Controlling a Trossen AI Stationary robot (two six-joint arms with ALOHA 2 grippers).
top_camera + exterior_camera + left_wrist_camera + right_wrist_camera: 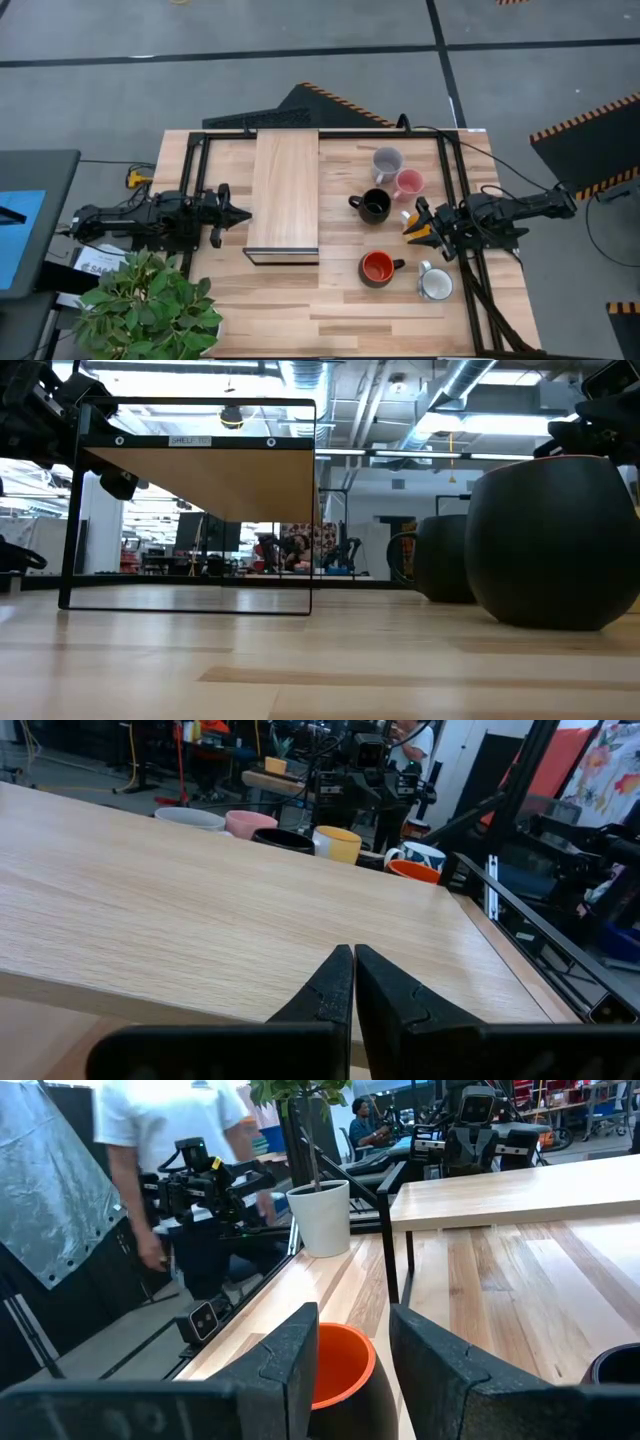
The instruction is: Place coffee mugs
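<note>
Six mugs stand on their bases on the table's right half: pale grey (387, 160), pink (408, 183), black (373, 205), red-orange with a dark outside (377, 267), white (435, 284) and orange-yellow (411, 214). My right gripper (422, 224) is open at the orange-yellow mug (345, 1365). Both fingers are higher than its rim. My left gripper (238, 213) is shut beside the shelf's left edge, level with the shelf top (200, 910), and touches nothing. My right gripper comes level from the table's right side, its fingers above the orange-yellow mug. The mug stands upright on the table. No finger touches it.
A low shelf (285, 195) with a wooden top on a black frame stands mid-table. A potted plant (150, 310) sits at the near left corner. A black frame rail (455, 170) runs along the right edge. A person (170, 1140) stands beyond the table.
</note>
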